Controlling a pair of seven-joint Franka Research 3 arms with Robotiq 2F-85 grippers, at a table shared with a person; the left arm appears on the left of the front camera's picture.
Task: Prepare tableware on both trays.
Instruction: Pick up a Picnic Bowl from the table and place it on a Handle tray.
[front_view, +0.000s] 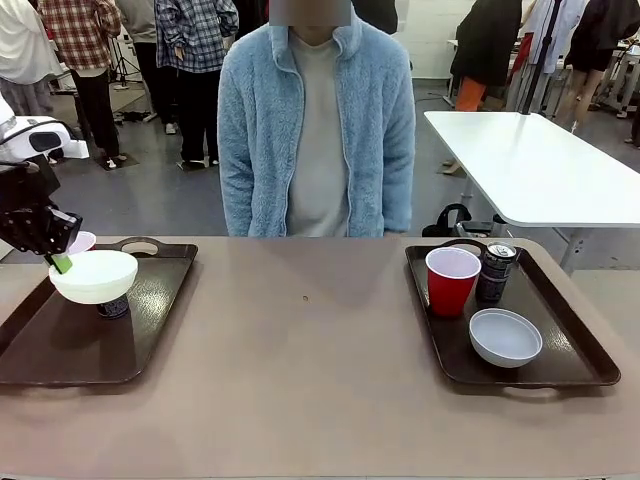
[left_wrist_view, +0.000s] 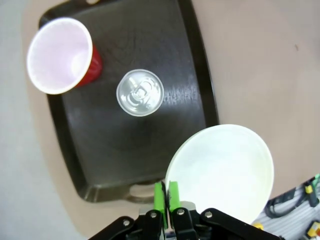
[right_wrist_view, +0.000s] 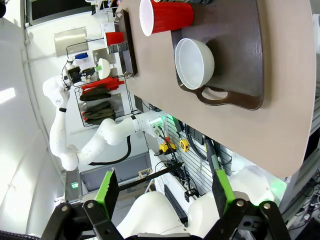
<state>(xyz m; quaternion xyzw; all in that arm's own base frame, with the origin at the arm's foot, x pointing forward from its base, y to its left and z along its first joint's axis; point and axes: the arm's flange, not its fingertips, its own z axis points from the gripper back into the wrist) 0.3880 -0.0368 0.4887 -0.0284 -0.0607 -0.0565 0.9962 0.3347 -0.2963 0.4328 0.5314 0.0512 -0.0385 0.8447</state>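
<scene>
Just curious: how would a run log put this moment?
left claw: shut on bowl, above left tray | right claw: open, empty

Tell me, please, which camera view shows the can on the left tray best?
The left wrist view: the can stands unobstructed, silver top up. In the front view the held bowl hides most of it.

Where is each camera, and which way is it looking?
Front: between the arms, facing the person across the table; left gripper holds the small round white bowl.
Left wrist: looking down on the dark brown rectangular tray; green fingers pinch that bowl's rim.
Right wrist: off the table's edge, rolled sideways; right gripper open.
Shared: the bowl.
</scene>
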